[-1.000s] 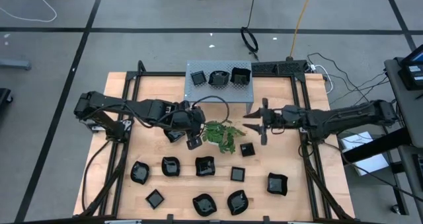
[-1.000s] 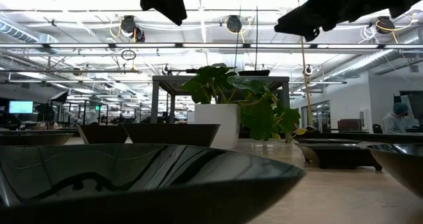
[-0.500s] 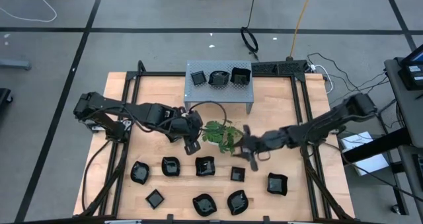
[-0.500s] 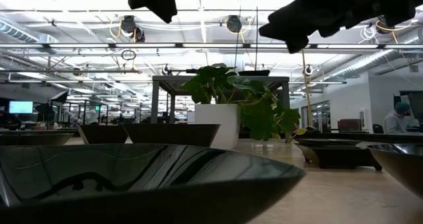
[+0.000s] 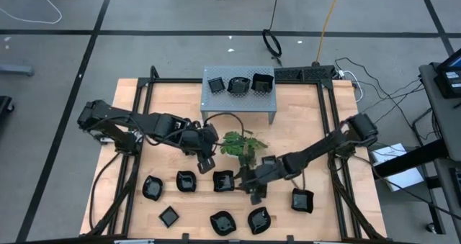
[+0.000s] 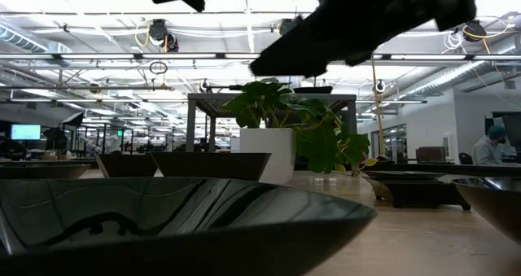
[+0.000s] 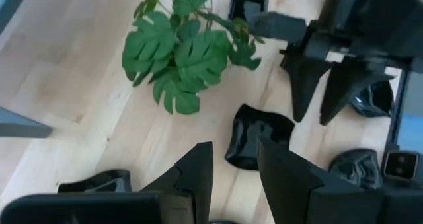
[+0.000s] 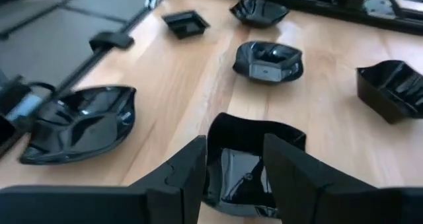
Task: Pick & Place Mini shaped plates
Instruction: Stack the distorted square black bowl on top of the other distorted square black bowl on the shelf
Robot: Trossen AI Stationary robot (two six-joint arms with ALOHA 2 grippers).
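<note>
Several mini shaped plates, glossy and black, lie flat on the wooden table, among them a wavy one (image 5: 186,181) and a squarish one (image 5: 223,181). Three more plates (image 5: 238,85) sit on the grey perforated stand (image 5: 239,104). My right gripper (image 5: 253,193) hangs open above the table beside the squarish plate (image 8: 250,154), which shows just past its fingertips. My left gripper (image 5: 206,163) hovers open and holding nothing, left of the green sprig (image 5: 241,147). Below it lies that same squarish plate (image 7: 254,135).
The leafy sprig (image 7: 185,52) stands mid-table between the two arms. The stand takes the far middle. More plates line the near side (image 5: 222,222), (image 5: 302,199), with a flat square one (image 8: 185,22) near the black frame rail (image 5: 130,186).
My right gripper has swung from beside the stand toward the table's near edge and left, dropping lower and passing the sprig. It now hangs over the middle row of plates. My left gripper has drifted slightly toward the table's left. No plate has moved.
</note>
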